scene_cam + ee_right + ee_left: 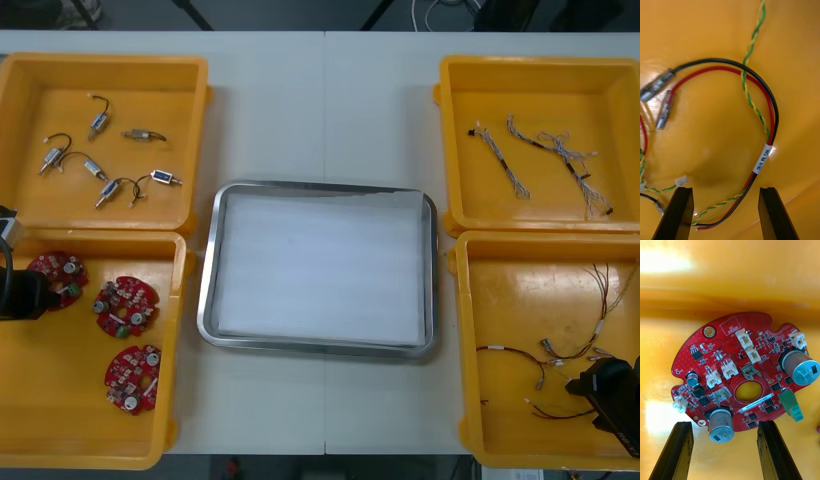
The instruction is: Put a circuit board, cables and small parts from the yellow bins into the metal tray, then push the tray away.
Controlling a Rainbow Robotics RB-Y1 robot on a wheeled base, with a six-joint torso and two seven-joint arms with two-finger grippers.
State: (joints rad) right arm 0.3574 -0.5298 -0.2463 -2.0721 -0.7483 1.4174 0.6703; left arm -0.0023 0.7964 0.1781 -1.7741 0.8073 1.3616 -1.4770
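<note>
L gripper sat at the front view's left edge, over the lower-left bin. Its fingers stood wide apart, gripping nothing. A board lay just past the tips, one edge btwn them. R gripper was at lower right, over the lower-right bin, also spread wide and empty. A red-black cable ran btwn its fingers. The tray sat mid-frame, white inside.

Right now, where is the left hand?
Front view, left edge: the left hand, open over a circuit board in the near yellow bin; the right hand, over cables opposite.
</note>
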